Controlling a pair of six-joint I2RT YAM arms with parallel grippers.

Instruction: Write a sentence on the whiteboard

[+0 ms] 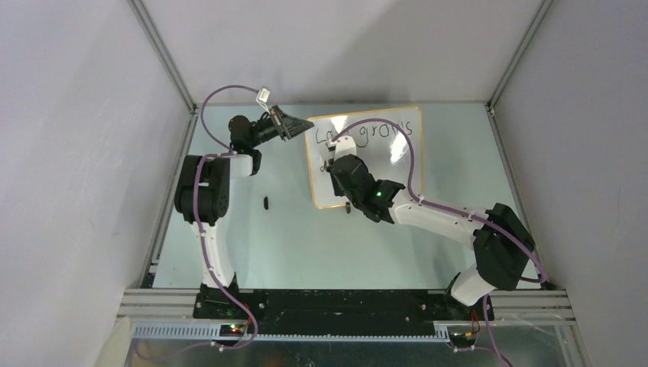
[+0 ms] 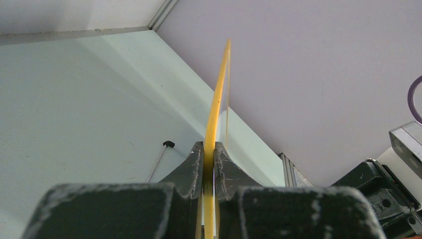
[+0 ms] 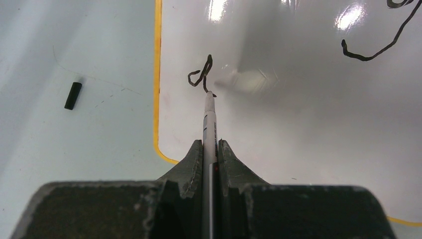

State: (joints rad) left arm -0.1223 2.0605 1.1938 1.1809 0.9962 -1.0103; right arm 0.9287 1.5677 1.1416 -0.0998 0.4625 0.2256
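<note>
We see the left arm [image 1: 206, 191] folded up tall at the bench's [image 1: 306, 245] left side, forearm reaching right. The left tool [image 2: 209, 149] is clamped on the whiteboard [image 1: 382, 172] rim at its far-left corner. The right arm [image 1: 443, 218] stretches low from the near-right base diagonally to the board's left half, wrist bent down. The right tool [image 3: 210, 147] is pinched around a marker [image 3: 209, 117], with the tip touching the board just under a small looped stroke.

The whiteboard sits far-middle on the bench, its far edge near the back wall [image 1: 336, 46]; we can't tell if it lies flat. The sentence [image 1: 367, 131] runs along the top, partly hidden by the purple cable [image 1: 397, 126], and the second line is barely begun. The marker tip is near the left rim, with open white surface to its right. A black cap [image 1: 266, 202] lies on the bench left of the board, apart from it. A wide bench strip runs between the board's near edge and the arm bases.
</note>
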